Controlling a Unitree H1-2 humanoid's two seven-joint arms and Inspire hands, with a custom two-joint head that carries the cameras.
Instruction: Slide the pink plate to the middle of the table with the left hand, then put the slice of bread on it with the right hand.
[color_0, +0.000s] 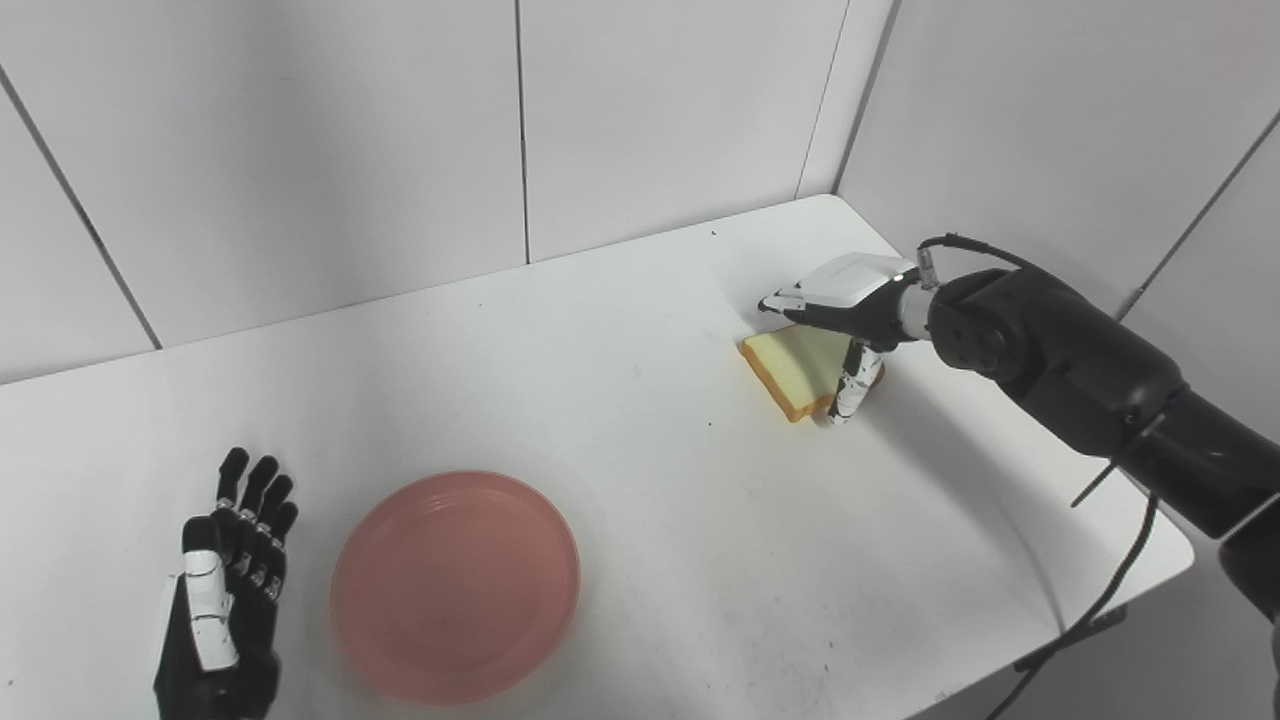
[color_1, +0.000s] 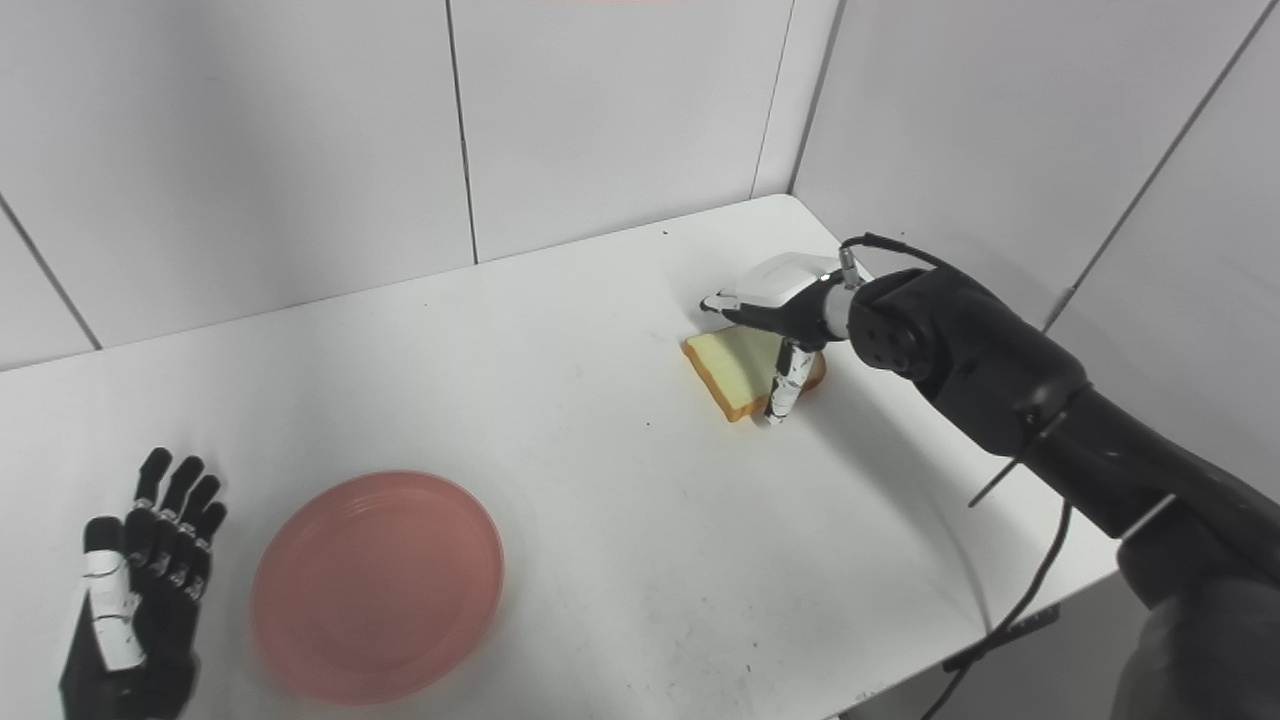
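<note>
On the smooth white table (color_0: 620, 330), the right hand (color_0: 845, 310) was open over a square bread slice (color_0: 795, 368), while the left hand (color_0: 225, 590), fingers straight and close together, held nothing beside the round glossy pink plate (color_0: 455, 585).

The white table (color_0: 620, 420) carries two items: a pink plate (color_0: 455, 587) lying flat just beside the open left hand (color_0: 225, 600), and a slice of bread (color_0: 800, 368) beneath the right hand (color_0: 850, 300).

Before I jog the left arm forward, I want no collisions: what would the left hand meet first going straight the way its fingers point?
Probably nothing. The left hand, open, points toward the back wall over bare table; the pink plate lies to its right, off that line.
</note>
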